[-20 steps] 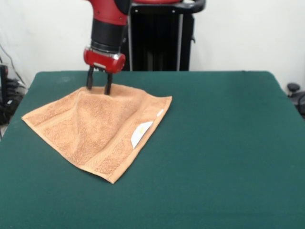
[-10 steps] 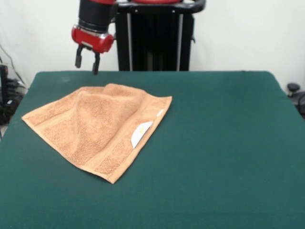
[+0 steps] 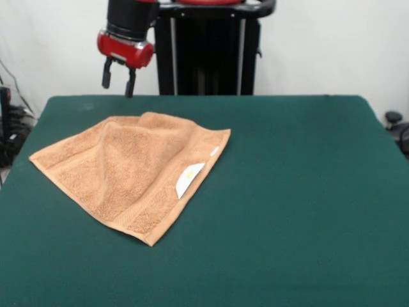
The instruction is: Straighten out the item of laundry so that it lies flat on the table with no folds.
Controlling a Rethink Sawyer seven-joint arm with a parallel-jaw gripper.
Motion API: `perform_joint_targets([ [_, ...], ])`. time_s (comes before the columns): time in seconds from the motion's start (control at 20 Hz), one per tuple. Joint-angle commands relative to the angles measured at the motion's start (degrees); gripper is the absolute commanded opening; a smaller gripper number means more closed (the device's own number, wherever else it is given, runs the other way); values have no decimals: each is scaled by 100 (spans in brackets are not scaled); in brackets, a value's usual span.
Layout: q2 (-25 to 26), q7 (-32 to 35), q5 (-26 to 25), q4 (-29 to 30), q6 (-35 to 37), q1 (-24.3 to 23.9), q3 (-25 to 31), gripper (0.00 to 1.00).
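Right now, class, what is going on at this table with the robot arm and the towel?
The gripper hangs in the air above the far edge of the table, open and holding nothing. The towel lies on the green surface on its own, spread out for the most part, but with a raised ridge running from its far edge toward the middle. A white label shows near one edge. So the towel is not yet flat.

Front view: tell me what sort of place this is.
Probably a robotics lab or test bench, not a home. A red and black arm with a gripper hangs open over a bare green felt table holding only an orange-tan towel, with a plain white wall behind.
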Motion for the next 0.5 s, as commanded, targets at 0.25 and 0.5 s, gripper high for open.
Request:
perform_joint_targets([
  [0.25, 106, 301, -78, 139, 399, 249, 564, 100],
  [0.5, 89, 315, -45, 121, 412, 296, 537, 100],
])
